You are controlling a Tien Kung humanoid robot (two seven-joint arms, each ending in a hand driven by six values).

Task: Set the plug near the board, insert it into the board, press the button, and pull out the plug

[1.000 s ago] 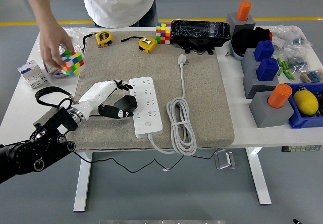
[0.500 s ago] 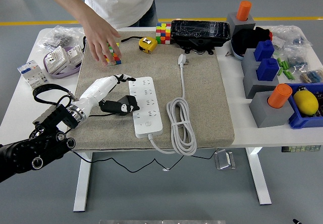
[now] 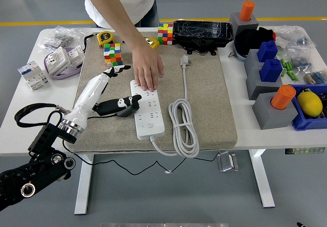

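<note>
Left hand (image 3: 116, 91): thumb and lower fingers (image 3: 134, 100) closed around the black plug (image 3: 124, 108), index finger stretched up and away, touching nothing. The plug is a dark, blocky piece, tilted, its far end touching the left edge of the white power strip (image 3: 148, 108) just past the fingertips. A person's hand (image 3: 148, 69) lies flat on the strip's top end, above the robot's fingers. The strip's white cable (image 3: 184, 127) lies coiled beyond it on the tan mat (image 3: 204, 94).

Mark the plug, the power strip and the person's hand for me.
plug (image 3: 124, 107): head view, on its black body.
power strip (image 3: 149, 118): head view, mid top face.
person's hand (image 3: 147, 70): head view, back of the hand.
</note>
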